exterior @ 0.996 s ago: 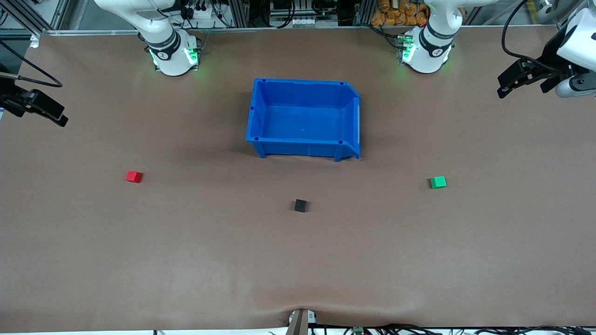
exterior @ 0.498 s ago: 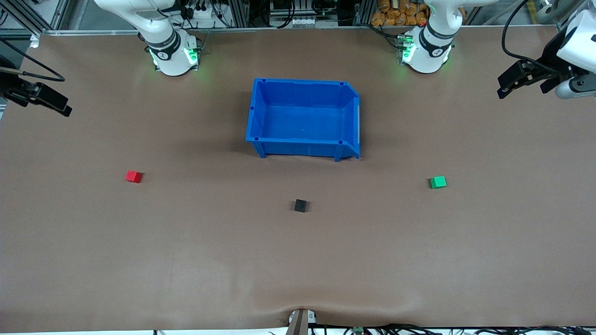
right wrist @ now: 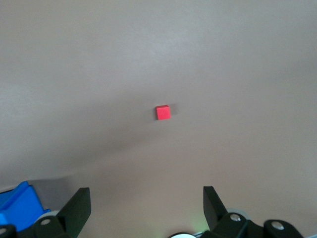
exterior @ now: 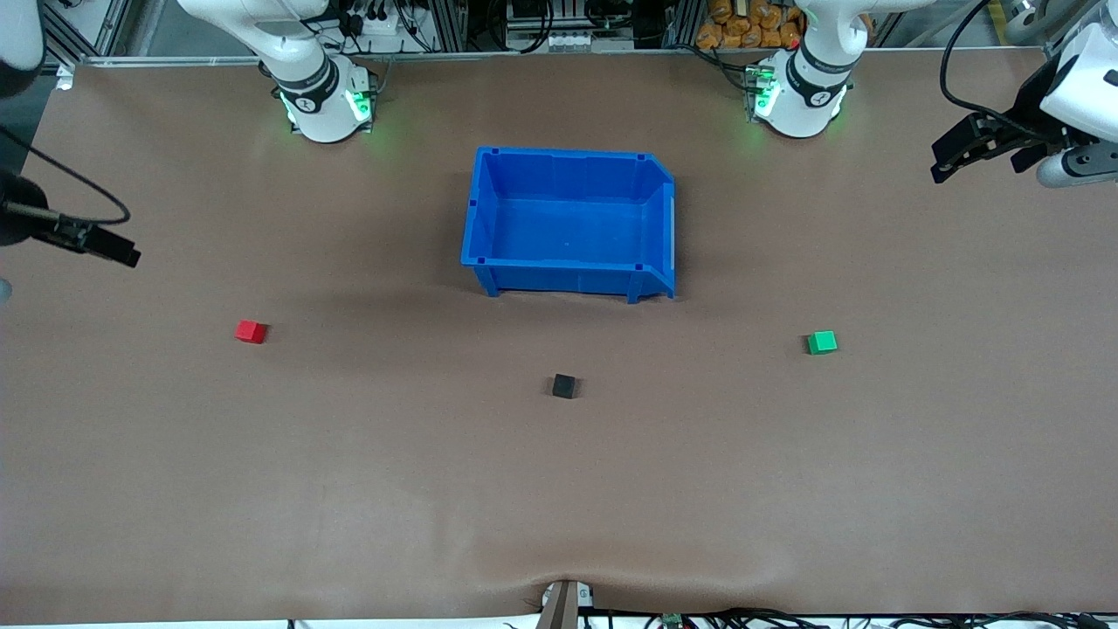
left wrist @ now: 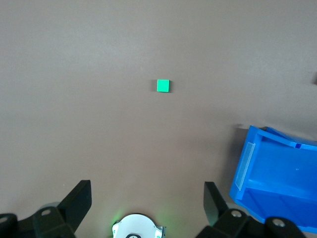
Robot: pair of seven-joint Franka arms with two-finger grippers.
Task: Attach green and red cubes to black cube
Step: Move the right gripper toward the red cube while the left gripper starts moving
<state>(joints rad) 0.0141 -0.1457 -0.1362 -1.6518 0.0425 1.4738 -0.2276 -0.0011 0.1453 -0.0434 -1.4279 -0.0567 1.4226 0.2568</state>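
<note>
**Over the table ends: both grippers high, right arm repositioning**

Front view. At the right arm's end of the table, the right gripper (exterior: 118, 252) has dropped lower in this view than half a second ago and now hangs over bare mat, short of the small matte red cube (exterior: 251, 331). The left gripper (exterior: 965, 150) hangs over the left arm's end of the mat, almost unmoved. The small matte black cube (exterior: 564, 385) sits mid-table, nearer the front camera than the open-topped blue plastic bin (exterior: 568, 278). The small bright green cube (exterior: 821, 342) lies toward the left arm's end. All three cubes rest well apart on the brown, slightly wrinkled mat (exterior: 559, 489); none has shifted. Judgement: the approach to the red cube is beginning, and no attaching has been done.

Left wrist view. The left gripper's dark fingers (left wrist: 79, 198) stand wide apart and empty. The green cube (left wrist: 163, 86) shows as a flat, sharp-edged square well below them. A corner of the smooth-walled, glossy bin (left wrist: 270, 168) is visible.

Right wrist view. The right gripper's fingers (right wrist: 79, 203) are likewise spread and hold nothing. The red cube (right wrist: 162, 112) lies roughly centred between them, probably well beneath, though height is hard to gauge.
</note>
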